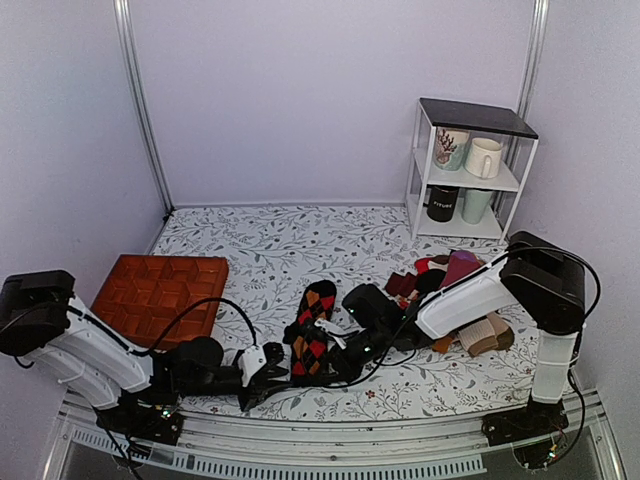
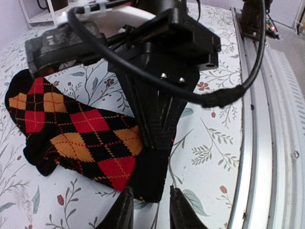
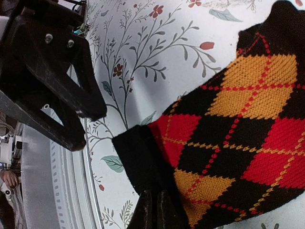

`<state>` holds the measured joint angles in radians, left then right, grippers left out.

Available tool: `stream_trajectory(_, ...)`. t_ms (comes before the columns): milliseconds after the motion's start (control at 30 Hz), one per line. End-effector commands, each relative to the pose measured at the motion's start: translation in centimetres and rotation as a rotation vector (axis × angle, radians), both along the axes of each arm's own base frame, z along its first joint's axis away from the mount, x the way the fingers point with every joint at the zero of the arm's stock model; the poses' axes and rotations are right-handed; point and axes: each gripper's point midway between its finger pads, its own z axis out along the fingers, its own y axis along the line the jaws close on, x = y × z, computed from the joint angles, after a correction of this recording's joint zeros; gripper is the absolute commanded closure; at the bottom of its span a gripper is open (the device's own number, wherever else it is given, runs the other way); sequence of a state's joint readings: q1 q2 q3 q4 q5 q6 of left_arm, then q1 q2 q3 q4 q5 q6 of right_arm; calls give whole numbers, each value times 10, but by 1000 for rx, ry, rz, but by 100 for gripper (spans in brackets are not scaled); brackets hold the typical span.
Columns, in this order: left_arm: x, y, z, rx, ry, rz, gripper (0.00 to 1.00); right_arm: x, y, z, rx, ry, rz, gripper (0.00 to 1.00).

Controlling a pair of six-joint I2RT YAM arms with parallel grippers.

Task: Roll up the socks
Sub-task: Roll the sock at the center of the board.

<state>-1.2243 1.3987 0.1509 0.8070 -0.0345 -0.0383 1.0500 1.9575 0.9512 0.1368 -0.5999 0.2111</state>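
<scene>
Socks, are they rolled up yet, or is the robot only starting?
Only starting. Done: the socks lie flat, away from the sock pile. In hand: the right hand pinches the black cuff end, and the left hand is open right beside it. Left: all the rolling; nothing is curled yet.

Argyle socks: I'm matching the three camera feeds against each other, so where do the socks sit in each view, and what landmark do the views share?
Top external: argyle socks lie at lower centre, just beyond the arms.
Left wrist: left and centre, black cuff toward the bottom.
Right wrist: right half, cuff at bottom centre.
Shared landmark: the metal rail along the near edge; it is at the right in left wrist and at lower left in right wrist.
</scene>
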Motion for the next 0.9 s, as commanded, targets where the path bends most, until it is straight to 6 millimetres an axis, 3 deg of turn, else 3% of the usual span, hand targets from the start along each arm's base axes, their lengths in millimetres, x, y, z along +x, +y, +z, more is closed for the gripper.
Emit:
stream_trajectory(0, 1, -22, 20, -78, -96, -36, 73, -30, -72, -78, -383, 209, -58, 97)
stream_trajectory(200, 2, -39, 19, -61, -152, -65, 73, -30, -77, -81, -411, 223, -68, 96)
stream_trajectory(300, 2, -42, 10, -29, -149, -74, 72, -29, -79, -81, -419, 229, -72, 96)
stream_trajectory(733, -1, -41, -32, 52, -90, -56, 73, -30, -82, -82, -425, 244, -70, 96)
stream_trajectory(867, -5, -38, -37, 62, -69, -61, 81, -30, -82, -81, -424, 248, -71, 96)
